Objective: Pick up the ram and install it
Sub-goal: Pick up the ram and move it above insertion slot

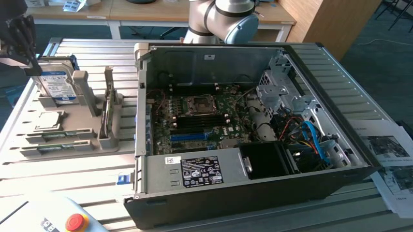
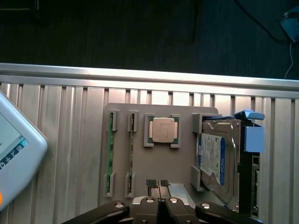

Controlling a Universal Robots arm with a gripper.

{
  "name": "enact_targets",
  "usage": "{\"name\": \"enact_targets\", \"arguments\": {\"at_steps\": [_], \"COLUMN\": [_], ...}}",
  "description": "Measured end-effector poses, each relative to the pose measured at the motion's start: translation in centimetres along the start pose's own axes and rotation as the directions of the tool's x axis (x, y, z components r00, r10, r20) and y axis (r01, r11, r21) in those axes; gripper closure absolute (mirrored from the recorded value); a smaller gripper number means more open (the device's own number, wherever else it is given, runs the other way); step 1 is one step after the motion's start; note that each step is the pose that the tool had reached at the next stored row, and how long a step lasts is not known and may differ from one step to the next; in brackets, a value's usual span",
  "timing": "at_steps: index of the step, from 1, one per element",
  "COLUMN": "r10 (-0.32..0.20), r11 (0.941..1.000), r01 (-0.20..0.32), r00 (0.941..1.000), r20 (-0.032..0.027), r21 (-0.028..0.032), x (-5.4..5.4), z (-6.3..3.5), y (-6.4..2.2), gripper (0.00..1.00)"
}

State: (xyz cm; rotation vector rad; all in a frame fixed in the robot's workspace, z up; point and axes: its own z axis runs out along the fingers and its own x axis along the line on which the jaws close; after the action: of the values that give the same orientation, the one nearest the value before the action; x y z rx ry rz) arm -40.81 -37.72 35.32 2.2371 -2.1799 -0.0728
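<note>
While the gripper [image 2: 158, 183] hangs over the grey holder [image 2: 185, 140], its two fingers are pressed together with nothing between them, clear of every part.

Task item: two ram sticks [image 2: 131, 154] stand on edge in side-by-side slots of the holder, green edges up. Neither is touched. In the exterior view they sit at the holder's six o'clock end.

Neighbours on the holder:
- silver processor chip [image 2: 163, 129], flat in its own pocket, just beside the ram.
- hard drive [image 2: 215, 158], blue-and-white label, propped upright at the twelve o'clock end, with a blue bracket [image 2: 253, 139] against its far side. In the exterior view the gripper is above this drive.

Holder lies at nine o'clock from the open computer case [image 1: 258, 193], near it but apart.

Inside the case: motherboard [image 1: 206, 121] with an empty processor socket [image 1: 199, 105], and a blue slot strip [image 1: 193, 137] at six o'clock from the socket. A tall case wall stands between holder and board. Loose blue and orange cables [image 1: 310, 135] lie at three o'clock from the board.

Surface: slatted aluminium table [image 1: 361, 87]. Printed sheets [image 1: 387, 145] at three o'clock from the case; a pendant with a red button [image 1: 76, 221] at seven o'clock.

Room: the robot arm [image 1: 226, 19] rises at twelve o'clock, with wooden desks behind it and dark carpet.
</note>
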Motion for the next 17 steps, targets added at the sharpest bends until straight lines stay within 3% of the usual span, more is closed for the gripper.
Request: {"name": "enact_targets", "arguments": {"at_steps": [17], "r10": [-0.001], "r11": [1.0], "r01": [0.001], "r00": [1.0], "r20": [-0.0003], "r21": [-0.0003], "x": [0.04], "z": [0.6], "y": [-0.03], "gripper": [0.9]}}
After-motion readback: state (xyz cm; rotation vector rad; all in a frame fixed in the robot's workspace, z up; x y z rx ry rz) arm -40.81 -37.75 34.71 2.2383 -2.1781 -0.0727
